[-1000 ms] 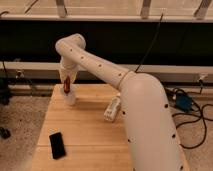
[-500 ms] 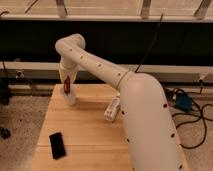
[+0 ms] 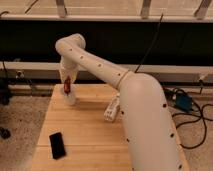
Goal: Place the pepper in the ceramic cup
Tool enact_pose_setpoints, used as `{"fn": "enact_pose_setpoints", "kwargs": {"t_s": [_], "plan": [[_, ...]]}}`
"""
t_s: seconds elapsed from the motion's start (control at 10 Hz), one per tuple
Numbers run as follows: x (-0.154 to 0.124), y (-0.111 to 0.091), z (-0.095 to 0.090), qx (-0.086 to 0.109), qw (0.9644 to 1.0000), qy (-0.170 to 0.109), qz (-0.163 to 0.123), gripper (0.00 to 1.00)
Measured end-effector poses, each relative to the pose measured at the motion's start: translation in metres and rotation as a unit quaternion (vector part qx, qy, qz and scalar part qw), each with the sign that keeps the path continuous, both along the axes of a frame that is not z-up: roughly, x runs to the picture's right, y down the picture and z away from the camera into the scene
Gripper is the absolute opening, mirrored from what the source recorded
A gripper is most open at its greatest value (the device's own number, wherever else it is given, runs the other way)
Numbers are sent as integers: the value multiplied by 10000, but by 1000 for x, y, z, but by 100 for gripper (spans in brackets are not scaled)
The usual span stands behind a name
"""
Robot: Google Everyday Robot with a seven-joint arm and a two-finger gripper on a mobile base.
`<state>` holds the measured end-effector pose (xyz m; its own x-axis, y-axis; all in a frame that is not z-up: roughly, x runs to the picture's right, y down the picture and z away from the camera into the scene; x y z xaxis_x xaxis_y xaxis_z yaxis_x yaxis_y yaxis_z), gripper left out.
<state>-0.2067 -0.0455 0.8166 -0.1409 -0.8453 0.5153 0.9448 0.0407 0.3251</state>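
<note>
One white robot arm (image 3: 125, 95) takes up most of the view, curving from the lower right up and over to the far left corner of a wooden table (image 3: 85, 135). The gripper (image 3: 67, 89) hangs down at that corner, and the pepper (image 3: 67, 85) is pinched in it, a slim dark red thing standing more or less upright. Right underneath sits the ceramic cup (image 3: 69, 98), small and white, on the tabletop near the back left edge. The pepper's lower end looks to be right at the cup's mouth, but honestly I can't tell if it's dipping inside or just above the rim.

Other stuff on the table: a white bottle with a label (image 3: 112, 108) lying just beside the arm's big lower segment, roughly mid-table, and a black phone (image 3: 57, 145) lying flat near the front left, well apart from the cup. Off to the right on the speckled floor there's a tangle of black cables (image 3: 192, 117) and a blue box (image 3: 183, 101). A dark wall with a pale rail runs behind it all.
</note>
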Motion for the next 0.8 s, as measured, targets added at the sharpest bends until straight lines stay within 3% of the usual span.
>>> {"fn": "enact_pose_setpoints", "kwargs": {"t_s": [0.2,0.8], "plan": [[0,0,0,0,10000,-5,-11,49],[1,0,0,-3,10000,-24,-57,50]]}}
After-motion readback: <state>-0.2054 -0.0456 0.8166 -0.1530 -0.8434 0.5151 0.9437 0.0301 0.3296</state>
